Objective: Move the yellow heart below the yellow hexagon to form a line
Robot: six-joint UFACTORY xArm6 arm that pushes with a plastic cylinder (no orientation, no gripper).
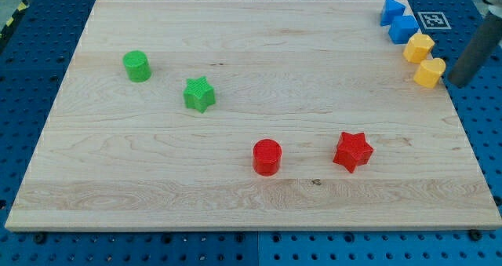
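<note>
The yellow heart [429, 72] lies at the board's right edge near the view's top right. The yellow hexagon [419, 47] sits just above it, slightly to the left, almost touching. Above them a blue cube [403, 28] and a blue triangle [391, 11] continue the same diagonal line. My rod comes in from the view's right edge; my tip [456, 83] is just right of the yellow heart, off the board's edge, a small gap away.
A green cylinder [137, 65] and a green star [199, 94] lie at the left. A red cylinder [267, 157] and a red star [352, 151] lie lower middle. The wooden board [235, 195] rests on a blue pegboard. A marker tag [432, 20] sits at top right.
</note>
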